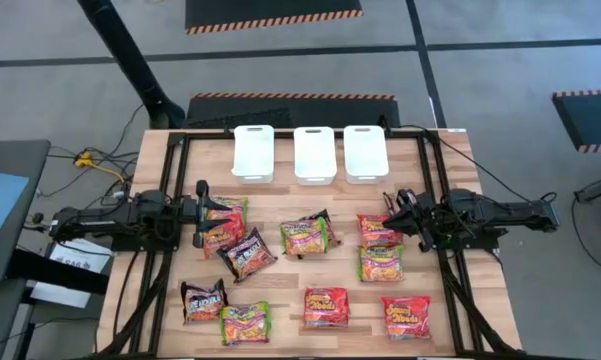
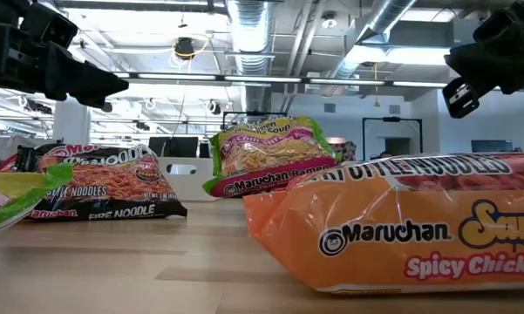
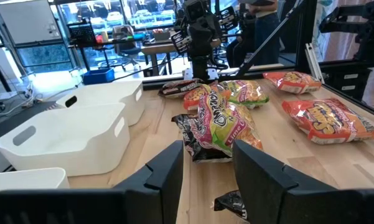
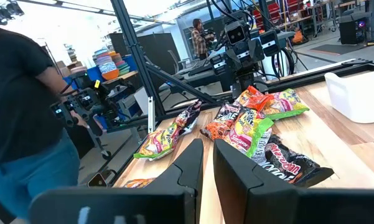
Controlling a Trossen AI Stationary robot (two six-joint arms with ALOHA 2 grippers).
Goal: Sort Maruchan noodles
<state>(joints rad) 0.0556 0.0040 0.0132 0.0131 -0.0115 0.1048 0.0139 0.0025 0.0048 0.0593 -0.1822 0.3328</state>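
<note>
Three white tubs (image 1: 311, 153) stand side by side at the far edge of the wooden table (image 1: 280, 275), and they serve as the landmark here; all three look empty, so by my judgement the sorting has hardly begun; the tubs are presumably there to take one colour of packet each

The Maruchan noodles (image 1: 304, 236) lie scattered flat on the table nearer than the tubs, none inside any tub; a green-edged packet (image 1: 381, 263) and red-orange ones (image 1: 326, 306) lie below the right-hand tub, black packets (image 1: 246, 253) below the left-hand one, more along the near edge

The left gripper (image 1: 202, 213) hangs just below and to the left of the left tub, over a small heap of packets (image 1: 223, 224); in the left wrist view its fingers (image 3: 168, 171) stand spread with a clear gap and nothing between them, aimed at the pile ahead, which suggests it is lining up for a first pick

The right gripper (image 1: 392, 213) sits below the right tub, beside a red-orange packet (image 1: 377, 231); in the right wrist view its fingers (image 4: 190, 163) are only narrowly parted and hold nothing; it seems to wait while the other arm works
</note>
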